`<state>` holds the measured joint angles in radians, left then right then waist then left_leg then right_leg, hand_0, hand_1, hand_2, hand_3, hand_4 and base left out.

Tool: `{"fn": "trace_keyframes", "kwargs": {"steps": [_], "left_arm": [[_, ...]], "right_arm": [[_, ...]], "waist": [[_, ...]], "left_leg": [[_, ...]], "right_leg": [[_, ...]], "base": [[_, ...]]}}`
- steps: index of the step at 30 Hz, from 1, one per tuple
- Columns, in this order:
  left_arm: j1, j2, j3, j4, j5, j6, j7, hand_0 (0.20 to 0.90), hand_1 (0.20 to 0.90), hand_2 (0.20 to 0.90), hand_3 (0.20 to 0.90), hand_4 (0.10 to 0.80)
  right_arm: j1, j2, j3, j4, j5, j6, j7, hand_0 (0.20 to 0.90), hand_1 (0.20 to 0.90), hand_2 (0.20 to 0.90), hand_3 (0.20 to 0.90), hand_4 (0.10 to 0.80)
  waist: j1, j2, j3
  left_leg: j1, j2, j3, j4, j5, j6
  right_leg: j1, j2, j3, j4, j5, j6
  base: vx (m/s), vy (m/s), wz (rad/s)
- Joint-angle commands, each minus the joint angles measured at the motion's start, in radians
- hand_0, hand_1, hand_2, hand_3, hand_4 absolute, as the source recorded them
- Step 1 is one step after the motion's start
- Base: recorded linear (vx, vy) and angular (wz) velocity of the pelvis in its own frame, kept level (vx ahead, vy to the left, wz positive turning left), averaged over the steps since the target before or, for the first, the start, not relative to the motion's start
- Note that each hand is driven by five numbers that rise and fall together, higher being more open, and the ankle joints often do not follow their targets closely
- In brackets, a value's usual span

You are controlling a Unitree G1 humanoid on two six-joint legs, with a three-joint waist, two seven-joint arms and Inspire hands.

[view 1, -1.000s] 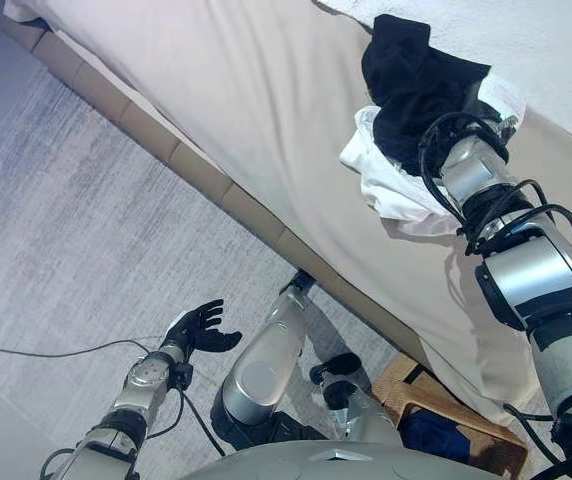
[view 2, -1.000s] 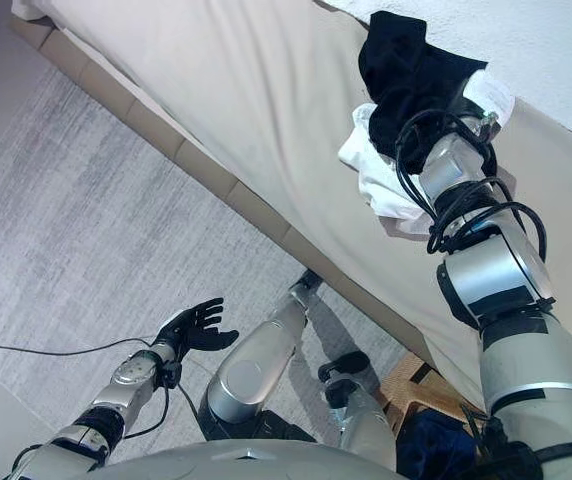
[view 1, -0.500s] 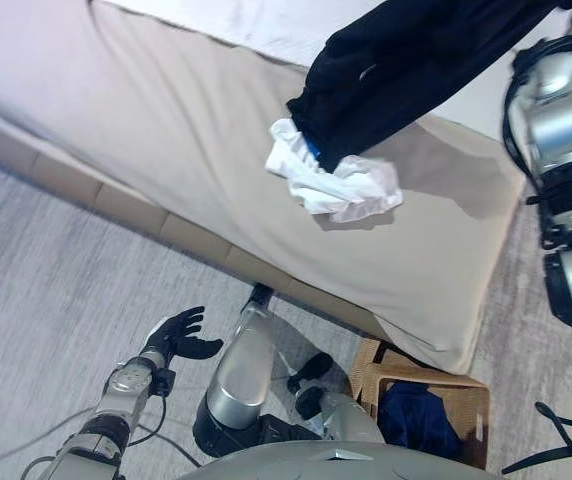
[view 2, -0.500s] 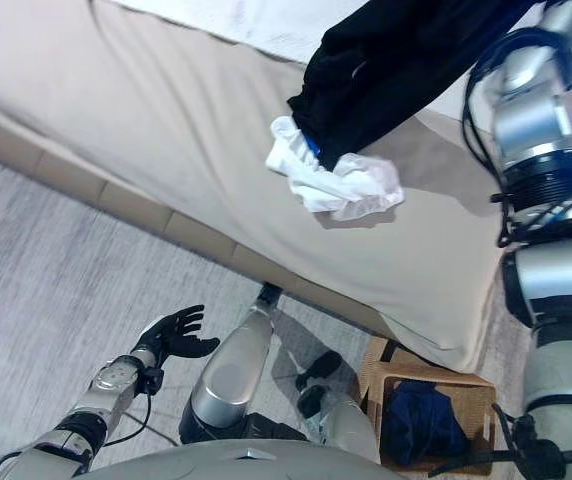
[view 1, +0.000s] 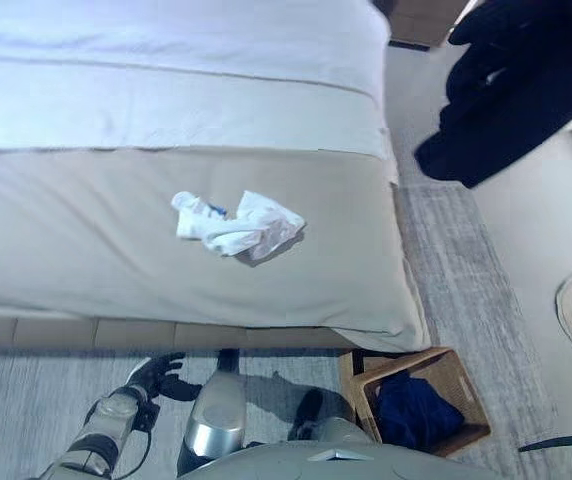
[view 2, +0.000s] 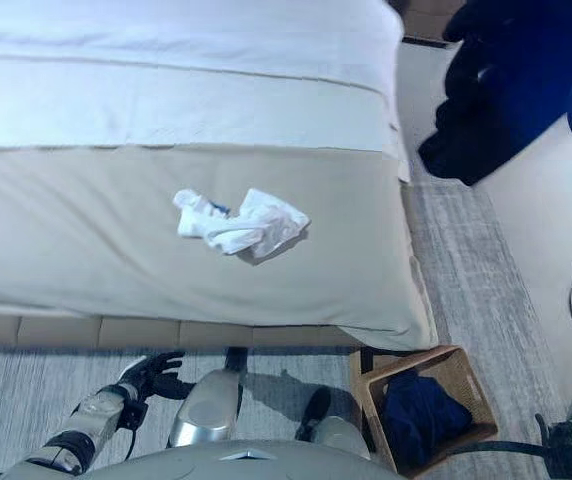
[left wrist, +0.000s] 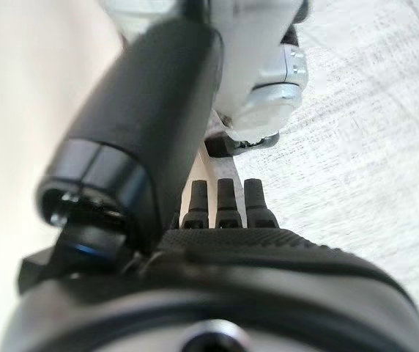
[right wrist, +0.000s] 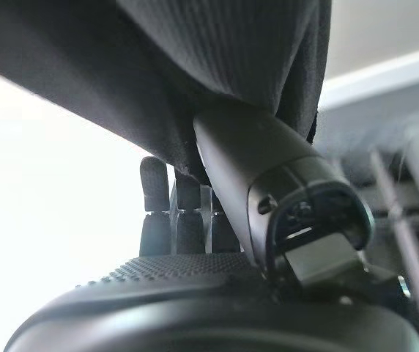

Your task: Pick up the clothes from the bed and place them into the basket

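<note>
Basket (view 1: 460, 384) at lower right of frame, on the floor by the bed corner, holds a dark blue garment (view 1: 412, 409); left hand (view 1: 157, 375) at lower left, fingers relaxed, holding nothing. White clothing (view 1: 236, 224) lies crumpled mid-bed (view 1: 86, 250). Upper right: black garment (view 1: 511, 85) hangs clear of the bed, right hand (right wrist: 187, 220) with fingers curled into it.

Woven wicker basket (view 1: 461, 395); ribbed black cloth (right wrist: 217, 66)
</note>
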<state>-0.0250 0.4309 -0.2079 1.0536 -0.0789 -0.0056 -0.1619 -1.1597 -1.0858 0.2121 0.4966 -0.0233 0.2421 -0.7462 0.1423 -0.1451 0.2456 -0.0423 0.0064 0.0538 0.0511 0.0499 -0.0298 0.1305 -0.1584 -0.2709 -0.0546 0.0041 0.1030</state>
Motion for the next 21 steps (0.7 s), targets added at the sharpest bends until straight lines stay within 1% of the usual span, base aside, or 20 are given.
{"fn": "trace_keyframes", "kwargs": {"steps": [1,2,4,7,9,11,13,17,21], "left_arm": [[0.026,-0.014,-0.100,0.046,0.026,-0.016,-0.043,0.900,0.900,0.900,0.900,0.800],[0.022,-0.015,-0.103,0.045,0.027,-0.017,-0.046,0.900,0.900,0.900,0.900,0.800],[0.005,-0.022,-0.110,0.036,0.024,-0.019,-0.047,0.900,0.900,0.900,0.900,0.800],[-0.021,-0.030,-0.116,0.021,0.017,-0.011,-0.042,0.900,0.900,0.900,0.900,0.800],[-0.030,-0.030,-0.117,0.019,0.021,-0.014,-0.045,0.900,0.900,0.900,0.900,0.800],[-0.042,-0.037,-0.116,0.017,0.040,-0.014,-0.047,0.900,0.900,0.900,0.900,0.800],[-0.047,-0.035,-0.119,0.017,0.057,-0.021,-0.052,0.900,0.900,0.900,0.900,0.800],[-0.051,-0.040,-0.115,0.016,0.051,-0.040,-0.055,0.900,0.900,0.900,0.900,0.800],[-0.044,-0.054,-0.111,0.011,0.065,-0.062,-0.062,0.900,0.900,0.900,0.900,0.800]], "right_arm": [[0.008,-0.182,-0.018,-0.098,-0.006,-0.081,-0.016,0.300,0.300,0.300,0.200,0.100],[0.034,-0.187,-0.035,-0.107,0.009,-0.084,0.013,0.300,0.300,0.300,0.200,0.100],[0.123,-0.178,-0.083,-0.127,0.068,-0.092,0.108,0.300,0.300,0.300,0.200,0.100],[0.276,-0.149,-0.177,-0.169,0.090,-0.099,0.228,0.300,0.300,0.300,0.200,0.100],[0.372,-0.130,-0.236,-0.189,0.096,-0.101,0.288,0.300,0.300,0.300,0.200,0.100],[0.476,-0.086,-0.286,-0.192,0.096,-0.106,0.363,0.300,0.300,0.300,0.200,0.100],[0.546,-0.054,-0.324,-0.198,0.074,-0.084,0.415,0.300,0.300,0.300,0.200,0.100],[0.656,0.031,-0.346,-0.196,0.023,-0.037,0.458,0.300,0.300,0.300,0.200,0.100],[0.748,0.107,-0.363,-0.216,-0.013,-0.014,0.473,0.300,0.300,0.300,0.200,0.100]], "waist": [[-0.046,0.053,-0.205],[-0.059,0.055,-0.206],[-0.105,0.064,-0.205],[-0.152,0.073,-0.203],[-0.170,0.076,-0.202],[-0.197,0.082,-0.197],[-0.207,0.083,-0.193],[-0.237,0.095,-0.173],[-0.256,0.108,-0.149]], "left_leg": [[0.154,0.007,0.053,-0.124,-0.114,0.031],[0.158,0.009,0.066,-0.122,-0.118,0.030],[0.168,0.009,0.098,-0.108,-0.132,0.031],[0.181,0.015,0.139,-0.101,-0.140,0.029],[0.191,0.021,0.159,-0.107,-0.138,0.026],[0.198,0.029,0.184,-0.109,-0.136,0.023],[0.205,0.035,0.201,-0.108,-0.135,0.020],[0.206,0.053,0.236,-0.088,-0.138,0.019],[0.198,0.068,0.252,-0.061,-0.145,0.018]], "right_leg": [[-0.031,0.079,0.018,0.080,-0.061,-0.010],[-0.032,0.081,0.027,0.078,-0.061,-0.012],[-0.038,0.085,0.062,0.073,-0.057,-0.019],[-0.041,0.091,0.096,0.059,-0.048,-0.024],[-0.040,0.095,0.109,0.047,-0.040,-0.025],[-0.040,0.096,0.117,0.036,-0.030,-0.024],[-0.040,0.096,0.119,0.033,-0.025,-0.024],[-0.059,0.100,0.129,0.051,-0.029,-0.031],[-0.078,0.106,0.133,0.075,-0.042,-0.042]], "base": [[-0.045,-0.068,-0.57],[-0.050,-0.095,-0.59],[-0.038,-0.108,-0.56],[-0.019,-0.100,-0.59],[-0.005,-0.116,-0.48],[0.012,-0.155,-0.36],[0.028,-0.138,-0.28],[-0.005,-0.141,-0.34],[-0.024,-0.131,-0.21]]}}
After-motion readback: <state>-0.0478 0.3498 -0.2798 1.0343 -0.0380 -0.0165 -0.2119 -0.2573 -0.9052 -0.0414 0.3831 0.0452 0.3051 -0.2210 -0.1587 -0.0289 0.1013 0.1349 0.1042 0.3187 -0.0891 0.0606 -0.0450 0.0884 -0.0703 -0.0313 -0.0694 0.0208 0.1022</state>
